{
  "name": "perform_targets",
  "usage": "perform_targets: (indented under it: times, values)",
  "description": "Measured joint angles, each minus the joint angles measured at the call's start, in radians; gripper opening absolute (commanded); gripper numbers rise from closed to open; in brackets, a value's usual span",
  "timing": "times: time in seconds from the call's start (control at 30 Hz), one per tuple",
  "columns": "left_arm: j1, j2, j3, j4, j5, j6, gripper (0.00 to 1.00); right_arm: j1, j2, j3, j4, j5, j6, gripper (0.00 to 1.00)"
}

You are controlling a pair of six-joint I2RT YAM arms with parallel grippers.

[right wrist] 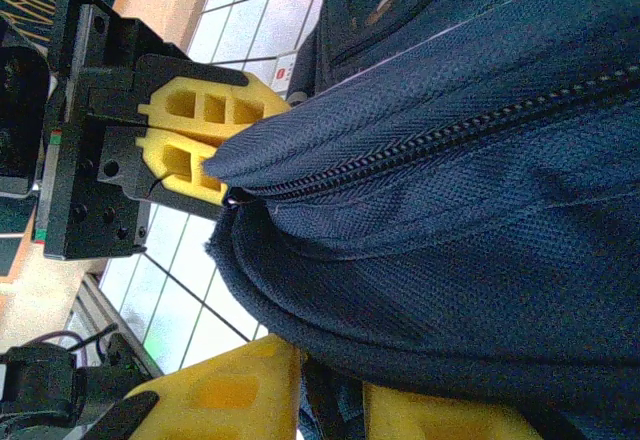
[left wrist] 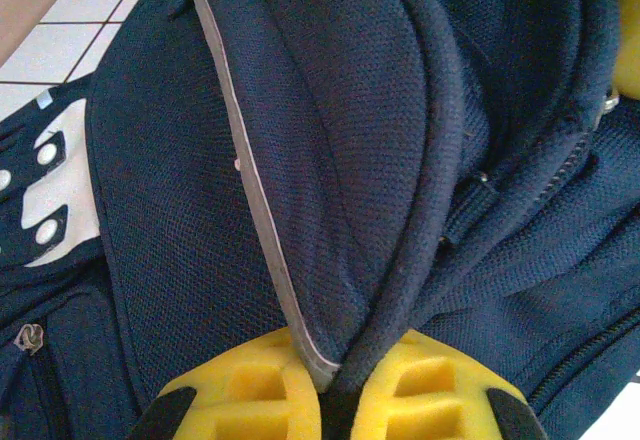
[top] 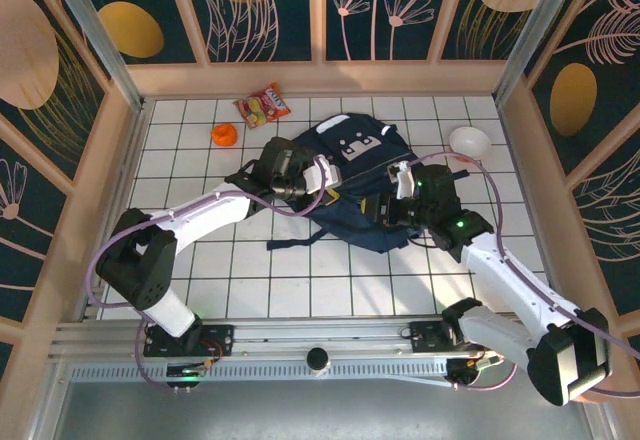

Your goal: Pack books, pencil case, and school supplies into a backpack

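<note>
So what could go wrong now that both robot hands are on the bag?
The right gripper is closing on just a thin fold of the backpack, so it might slip free. The left gripper clamps by the zipper; pulling apart could strain it.

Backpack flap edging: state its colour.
Pale grey stripe along the flap of the large navy-blue fabric backpack, clearest in the left wrist view.

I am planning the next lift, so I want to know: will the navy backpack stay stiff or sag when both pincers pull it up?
Probably it sags: the backpack fabric folds where the left pincer pinches it. The coarse weave looks grippy, not slippery. The right pincer is also closing on soft cloth, so the middle may droop.
</note>
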Motion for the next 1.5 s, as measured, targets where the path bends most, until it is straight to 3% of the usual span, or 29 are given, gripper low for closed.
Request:
perform_targets:
  times: [0.17, 0.43, 0.97, 1.13, 1.23, 1.33, 1.5]
  values:
    - [0.000, 0.000, 0.000, -0.001, 0.000, 0.000, 0.00, -0.002, 0.021, 0.010, -0.008, -0.013, -0.012, 0.23]
    - [0.004, 0.000, 0.000, -0.001, -0.006, 0.003, 0.00, 0.000, 0.062, 0.062, -0.070, 0.008, -0.050, 0.00]
    - [0.041, -0.006, -0.048, 0.011, -0.026, 0.042, 0.00, -0.090, 0.031, 0.094, -0.238, 0.015, -0.131, 0.00]
    - [0.044, -0.007, -0.043, -0.008, 0.003, 0.047, 0.45, -0.089, 0.034, 0.091, -0.220, -0.022, -0.108, 0.00]
    - [0.043, -0.006, -0.010, -0.047, 0.023, 0.041, 0.62, -0.085, 0.034, 0.080, -0.195, -0.030, -0.084, 0.00]
    - [0.010, -0.006, 0.021, -0.059, -0.001, 0.056, 0.70, -0.082, 0.034, 0.072, -0.186, -0.037, -0.072, 0.00]
    - [-0.098, 0.005, 0.060, -0.056, -0.014, 0.064, 0.70, -0.077, 0.045, 0.072, -0.184, -0.043, -0.067, 0.00]
